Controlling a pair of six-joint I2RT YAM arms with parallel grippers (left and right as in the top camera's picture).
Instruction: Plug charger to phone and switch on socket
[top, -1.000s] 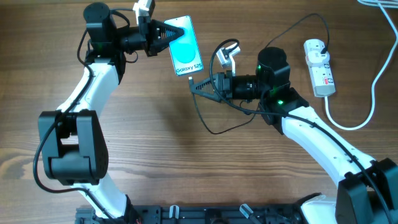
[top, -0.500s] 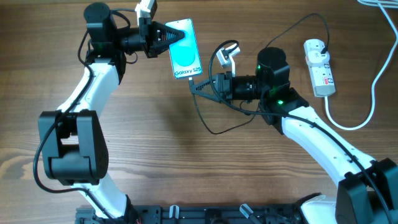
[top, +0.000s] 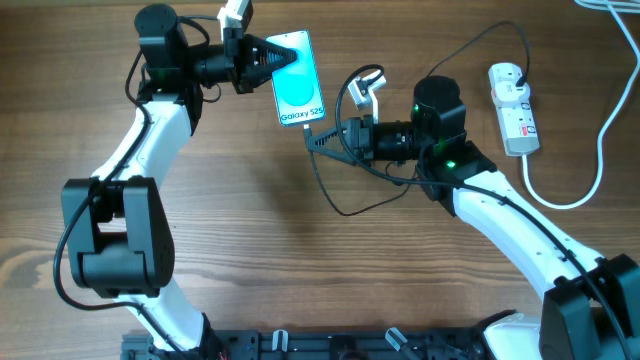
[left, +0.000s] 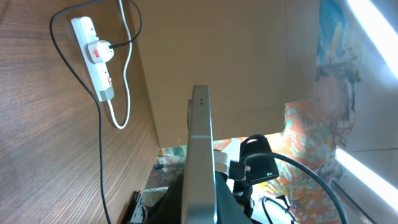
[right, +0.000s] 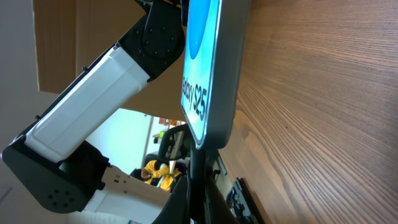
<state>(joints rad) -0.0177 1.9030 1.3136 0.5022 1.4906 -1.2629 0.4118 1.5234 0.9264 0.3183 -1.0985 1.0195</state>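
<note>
The phone (top: 299, 78), with a teal screen reading "Galaxy S25", is held above the table by my left gripper (top: 270, 60), which is shut on its upper left edge. In the left wrist view the phone (left: 200, 162) shows edge-on between the fingers. My right gripper (top: 318, 136) is shut on the charger's connector tip, which sits at the phone's bottom edge (right: 214, 134). The thin black charger cable (top: 345, 205) loops over the table to a plug in the white socket strip (top: 513, 108) at the right, which also shows in the left wrist view (left: 93, 59).
The socket's thick white cord (top: 600, 150) curves along the right edge of the wooden table (top: 300, 270). The arm bases stand at the front edge.
The phone and the right gripper with the connector have closed in on each other slightly; since half a second ago nothing visibly moves.
</note>
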